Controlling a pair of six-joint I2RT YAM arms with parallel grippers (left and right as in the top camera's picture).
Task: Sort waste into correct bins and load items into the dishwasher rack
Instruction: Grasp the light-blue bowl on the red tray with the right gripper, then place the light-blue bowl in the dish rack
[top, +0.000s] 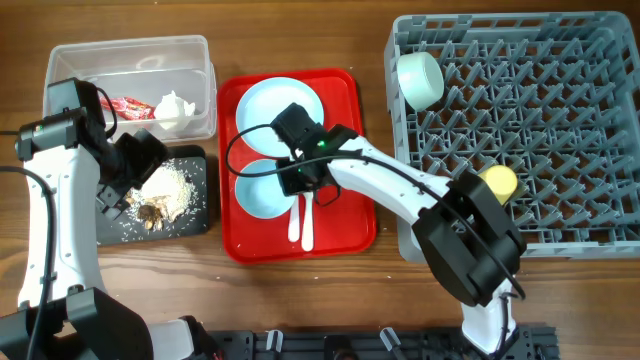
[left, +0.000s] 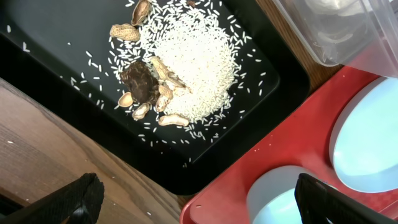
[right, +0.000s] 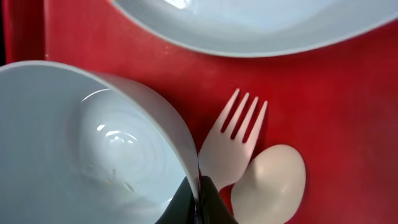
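The left gripper (left: 198, 185) hung with its fingers (left: 78, 199) spread wide and nothing between them. The food scraps (left: 196, 59), a heap of white rice grains with peanut shells and one dark brown lump, lay ahead of the fingertips on the black tray (left: 56, 68), untouched. Beyond them stood the clear tub (left: 336, 31), holding the red wrapper (top: 128, 105) and the white napkin (top: 175, 105).

The right gripper (right: 198, 196) was pinched on the rim of the pale blue bowl (right: 93, 143), one finger inside the wall and one outside. The bowl sat upright left of the fingers, glossy inside. Just right of the fingers lay the fork (right: 231, 149) and spoon (right: 270, 183), touching each other on the red serving tray (right: 336, 124). The pale blue plate (right: 249, 18) lay ahead of them. Well to the right, the rack (top: 540, 140) held the mint-green bowl (top: 420, 78) and the yellow cup (top: 498, 180).
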